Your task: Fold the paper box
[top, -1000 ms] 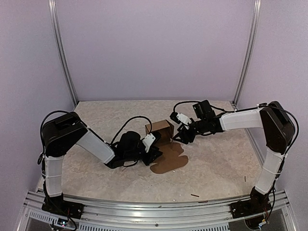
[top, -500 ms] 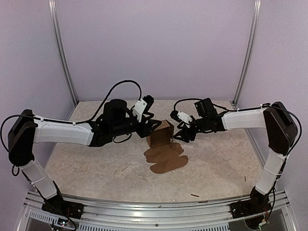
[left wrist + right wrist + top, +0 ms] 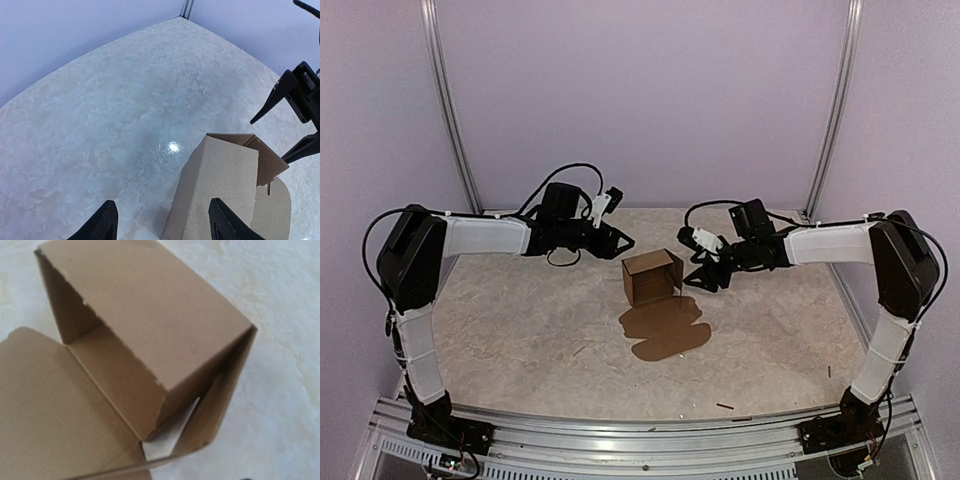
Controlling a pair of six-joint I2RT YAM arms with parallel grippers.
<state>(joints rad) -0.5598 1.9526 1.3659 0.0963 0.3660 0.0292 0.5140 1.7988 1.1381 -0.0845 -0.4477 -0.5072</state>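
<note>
The paper box (image 3: 652, 277) stands as an open brown cardboard shell in the middle of the table, with its rounded flaps (image 3: 665, 330) lying flat in front of it. My left gripper (image 3: 620, 242) hovers behind and to the left of the box, open and holding nothing. In the left wrist view the box (image 3: 220, 185) lies beyond its right finger. My right gripper (image 3: 696, 275) is at the box's right side, its fingers (image 3: 280, 92) spread apart. The right wrist view is filled by the box (image 3: 150, 315); that gripper's own fingers are out of frame.
Small dark scraps lie on the table near the front (image 3: 725, 406), at the left (image 3: 578, 350) and at the right (image 3: 828, 371). Metal posts (image 3: 450, 110) and lilac walls close in the back and sides. An aluminium rail (image 3: 640, 440) runs along the near edge.
My left arm has swung from the box's front-left side up and back to behind it, and its jaws have opened. The box has shifted slightly. The right gripper has barely moved.
</note>
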